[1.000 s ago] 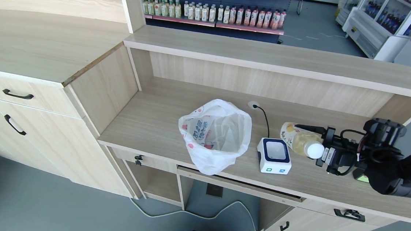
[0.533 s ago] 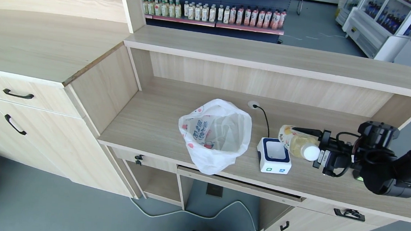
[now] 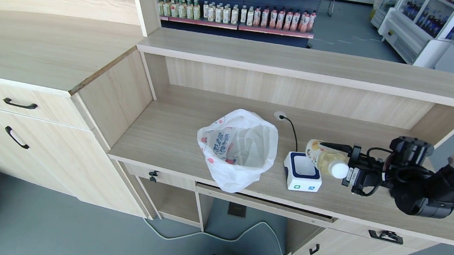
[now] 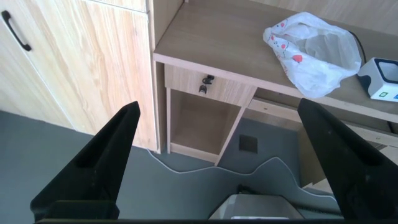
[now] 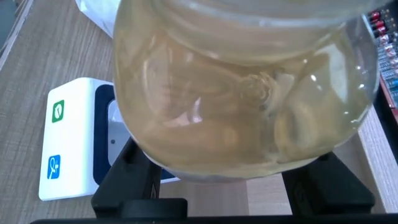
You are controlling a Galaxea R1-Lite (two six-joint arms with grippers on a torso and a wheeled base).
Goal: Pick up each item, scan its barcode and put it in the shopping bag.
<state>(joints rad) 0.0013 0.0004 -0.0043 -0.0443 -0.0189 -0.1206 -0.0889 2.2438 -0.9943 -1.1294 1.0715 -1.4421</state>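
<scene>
Scanner [image 3: 301,173] partly behind bottle [image 3: 325,158]

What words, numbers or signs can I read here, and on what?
On the bag: blue characters, too blurred to read.
On the scanner: a green and a blue icon, no words.
On the bottle: label print too small to read.
On the shelf bottles: labels too small to read.

Bare counter [image 3: 161,134] lies at nine o'clock of the shopping bag [image 3: 238,148], while the scanner [image 3: 302,172] stands just beside it at three o'clock.
</scene>
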